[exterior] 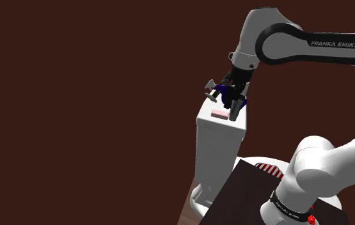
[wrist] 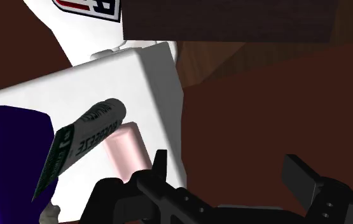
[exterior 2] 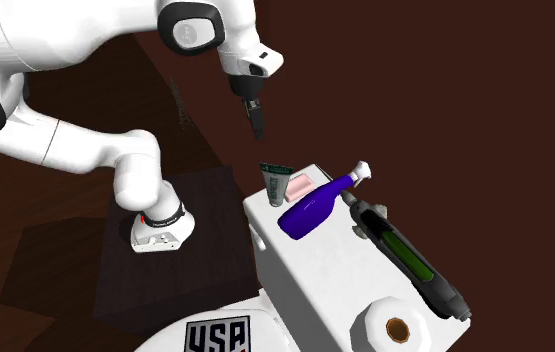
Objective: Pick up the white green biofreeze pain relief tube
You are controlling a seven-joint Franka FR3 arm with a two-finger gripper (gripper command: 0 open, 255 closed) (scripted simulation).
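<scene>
A white and green tube (exterior 2: 276, 183) with black lettering stands tilted at the edge of a white toilet tank lid (exterior 2: 310, 262), next to a pink bar (exterior 2: 303, 184). The tube (wrist: 83, 141) lies between the pink bar (wrist: 124, 149) and a dark blue bottle (wrist: 8, 146). My black gripper (exterior 2: 257, 126) hangs open above the lid's edge, a little off from the tube and apart from it. In the wrist view my gripper (wrist: 229, 175) has nothing between its fingers and mostly looks past the lid's side. From the shoulder the gripper (exterior: 235, 108) hovers over the tube (exterior: 213, 91).
The blue bottle (exterior 2: 313, 207) with a white cap lies mid-lid. A long black and green tool (exterior 2: 407, 257) and a white roll (exterior 2: 397, 327) lie farther along. A toilet bowl with a flag-patterned lid (exterior 2: 217, 335) is below. My dark stand (exterior 2: 170, 245) is beside the tank.
</scene>
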